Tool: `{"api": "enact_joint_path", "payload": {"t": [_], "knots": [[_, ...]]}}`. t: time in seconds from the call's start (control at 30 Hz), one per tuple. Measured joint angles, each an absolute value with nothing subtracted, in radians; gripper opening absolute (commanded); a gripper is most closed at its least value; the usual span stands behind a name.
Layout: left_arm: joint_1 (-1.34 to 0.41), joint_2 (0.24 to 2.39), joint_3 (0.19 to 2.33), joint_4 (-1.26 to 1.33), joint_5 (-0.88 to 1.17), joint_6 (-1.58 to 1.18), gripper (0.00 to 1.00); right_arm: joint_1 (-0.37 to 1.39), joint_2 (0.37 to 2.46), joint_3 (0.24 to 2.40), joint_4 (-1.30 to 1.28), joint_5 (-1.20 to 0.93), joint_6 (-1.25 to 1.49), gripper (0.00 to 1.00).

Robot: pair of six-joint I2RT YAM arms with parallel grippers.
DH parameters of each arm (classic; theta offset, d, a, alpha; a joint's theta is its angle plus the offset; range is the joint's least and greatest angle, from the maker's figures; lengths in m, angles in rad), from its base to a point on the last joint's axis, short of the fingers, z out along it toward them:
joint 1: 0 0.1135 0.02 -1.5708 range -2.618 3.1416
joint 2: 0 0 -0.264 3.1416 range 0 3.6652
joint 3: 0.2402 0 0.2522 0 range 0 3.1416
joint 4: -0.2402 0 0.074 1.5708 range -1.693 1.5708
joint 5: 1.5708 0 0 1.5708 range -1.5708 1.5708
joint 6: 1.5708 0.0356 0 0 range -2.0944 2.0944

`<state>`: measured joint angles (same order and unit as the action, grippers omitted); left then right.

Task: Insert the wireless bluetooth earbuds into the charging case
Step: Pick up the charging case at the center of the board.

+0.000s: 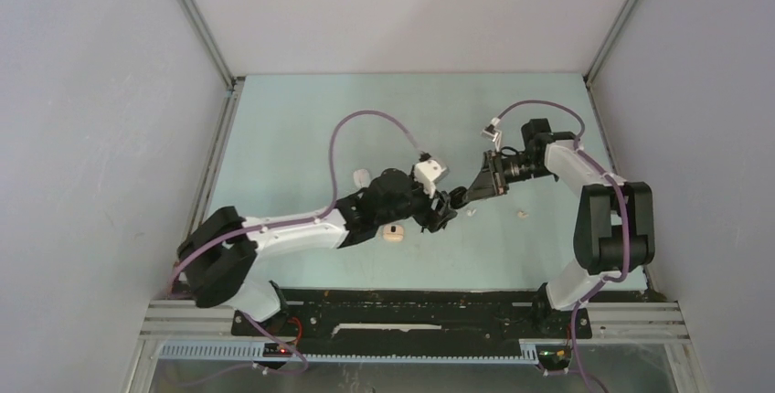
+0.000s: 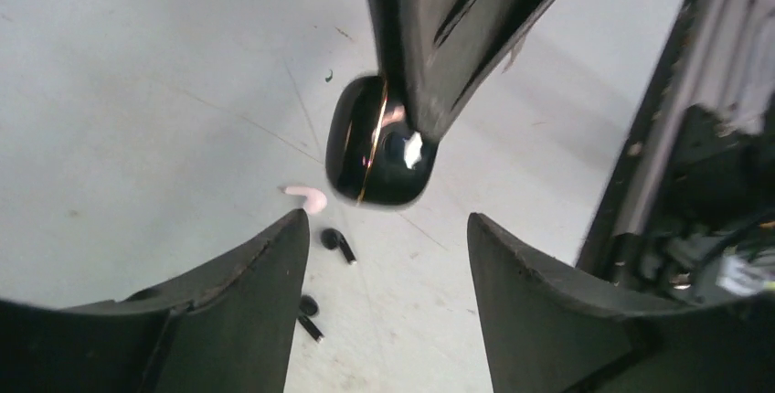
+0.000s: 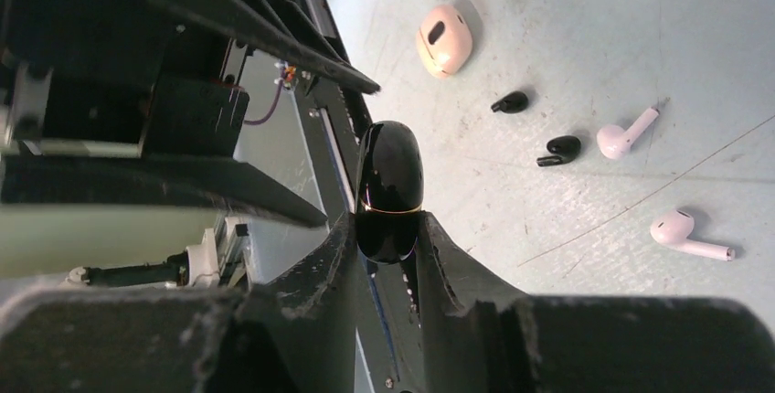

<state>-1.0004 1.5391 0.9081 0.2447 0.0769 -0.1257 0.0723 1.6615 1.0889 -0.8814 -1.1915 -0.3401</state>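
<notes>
Overhead, I am reaching both arms toward the middle of the table [image 1: 292, 119]. My left gripper [image 1: 445, 213] and right gripper [image 1: 468, 194] are meeting almost tip to tip. A pink case [image 1: 393, 233] is lying on the table just beside my left wrist, on the side toward my bases. A tiny pale earbud [image 1: 523, 214] is lying near my right gripper, on the side toward my right arm's base.

Through my left wrist camera, my left fingers [image 2: 247, 302] are standing spread apart with nothing between them. Just past their tips a black case [image 2: 375, 151] is hanging above the table, glossy and shut along a thin gold seam. One finger of my right gripper is pressing against its near side. On the table under it, a pink earbud [image 2: 306, 197] is lying just off the tip of my left-hand finger. Two black earbuds [image 2: 336, 243] are lying close along that same finger's inner edge, one nearer the tip and one farther back.

Through my right wrist camera, my right fingers [image 3: 448, 265] are pinching the black case by its near end, and the rest of it is sticking straight out past the tips. My left arm's frame is filling the space to the left of the case. Off to the right the loose pieces are lying on the table. The pink case and the pink earbud are farthest out, the black earbuds are closer in, and two white earbuds [image 3: 626, 134] are nearest, well apart from the case I am gripping.
</notes>
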Motion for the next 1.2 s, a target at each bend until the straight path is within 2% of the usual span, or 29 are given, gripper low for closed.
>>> {"api": "enact_joint_path", "payload": {"t": [0.2,0.3,0.47,0.77,0.93,1.2], "knots": [[-0.944,1.372,0.574,0.714,0.084,-0.48,0.69,0.023,1.591,1.089,-0.949,-1.299,-0.45,0.02],[-0.916,1.427,0.473,0.986,0.099,-0.665,0.66,0.02,1.564,1.089,-0.986,-1.349,-0.503,0.02],[-0.894,1.605,0.474,1.308,0.163,-0.883,0.63,0.017,1.537,1.089,-1.042,-1.413,-0.572,0.02],[-0.901,1.692,0.589,1.469,0.224,-1.008,0.5,-0.015,1.534,1.089,-1.1,-1.459,-0.631,0.02],[-0.907,1.735,0.625,1.491,0.248,-1.048,0.58,-0.019,1.534,1.089,-1.109,-1.463,-0.647,0.02],[-0.913,1.733,0.596,1.501,0.207,-1.061,0.58,-0.022,1.534,1.089,-1.117,-1.452,-0.68,0.02]]}}
